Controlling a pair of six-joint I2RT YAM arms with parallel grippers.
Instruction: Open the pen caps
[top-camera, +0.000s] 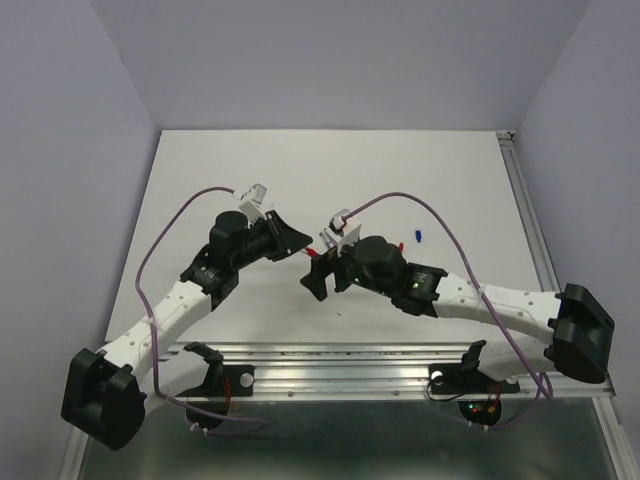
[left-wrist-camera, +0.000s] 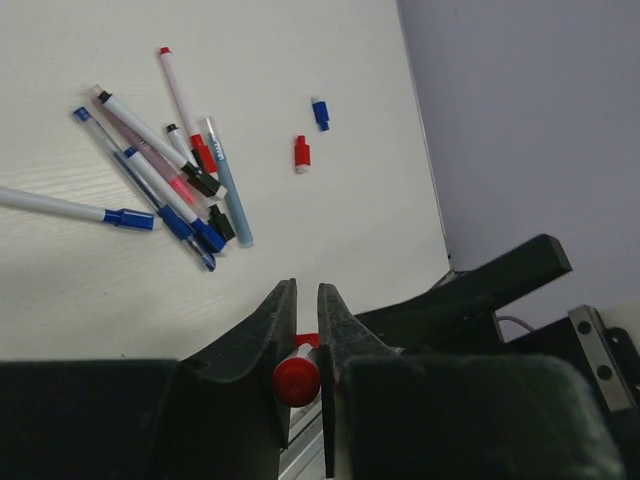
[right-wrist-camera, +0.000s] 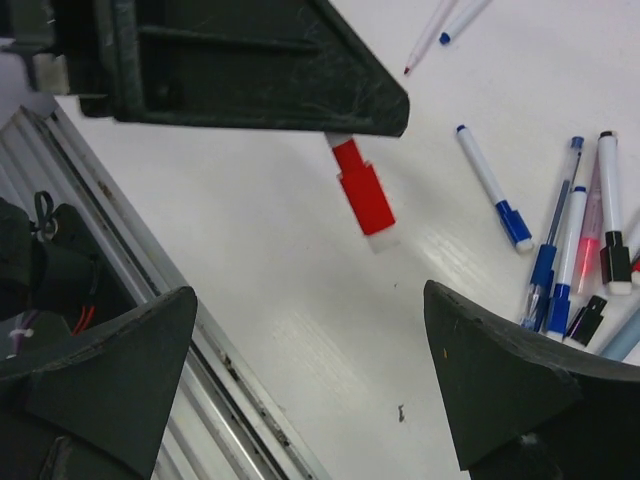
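Left gripper (left-wrist-camera: 305, 300) clamps a red pen (left-wrist-camera: 297, 378), long axis pointing at the right gripper (right-wrist-camera: 310, 292), whose wide-open fingers (right-wrist-camera: 500, 370) flank its red cap (right-wrist-camera: 362, 195) without touching.

Barrel of red pen (left-wrist-camera: 297, 379) hidden inside left gripper (left-wrist-camera: 305, 292); loose pens (right-wrist-camera: 609, 200) cut off at right wrist view's edge.

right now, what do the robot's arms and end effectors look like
The left arm and right arm have white plastic links between bulky black joint housings, each trailing a thin purple cable. The left end effector and right end effector have matte black, wedge-shaped tapering fingers.
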